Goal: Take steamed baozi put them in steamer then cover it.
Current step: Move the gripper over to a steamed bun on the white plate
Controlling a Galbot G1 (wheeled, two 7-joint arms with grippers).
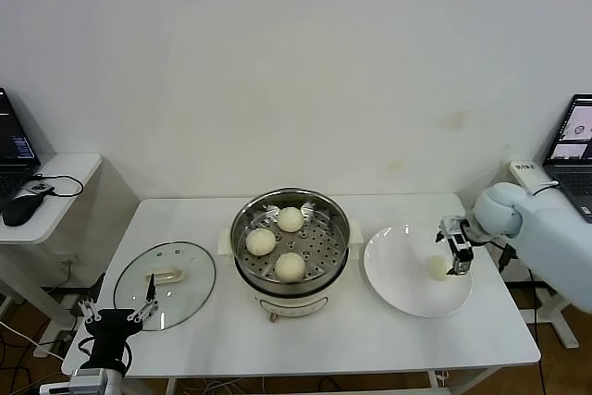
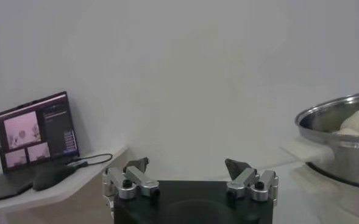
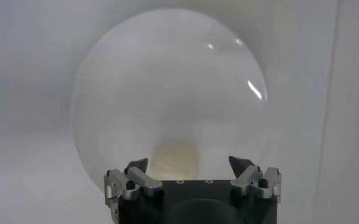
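The steel steamer (image 1: 319, 204) on its cream base stands mid-table and holds three cream-white baozi (image 1: 290, 219), (image 1: 261, 241), (image 1: 290, 267). A fourth baozi (image 1: 438, 268) lies on the white plate (image 1: 393, 270) at the right; it also shows in the right wrist view (image 3: 174, 158). My right gripper (image 1: 455, 261) is open just above this bun, jaws spread on either side of it, not touching. The glass cover (image 1: 165, 285) with its cream handle lies flat on the table at the left. My left gripper (image 1: 116, 316) is open and empty at the table's front left edge, near the cover.
A side table with a laptop and mouse (image 1: 20, 209) stands at the left, also in the left wrist view (image 2: 36, 131). Another laptop (image 1: 573, 141) is at the far right. The steamer rim (image 2: 337, 122) shows in the left wrist view.
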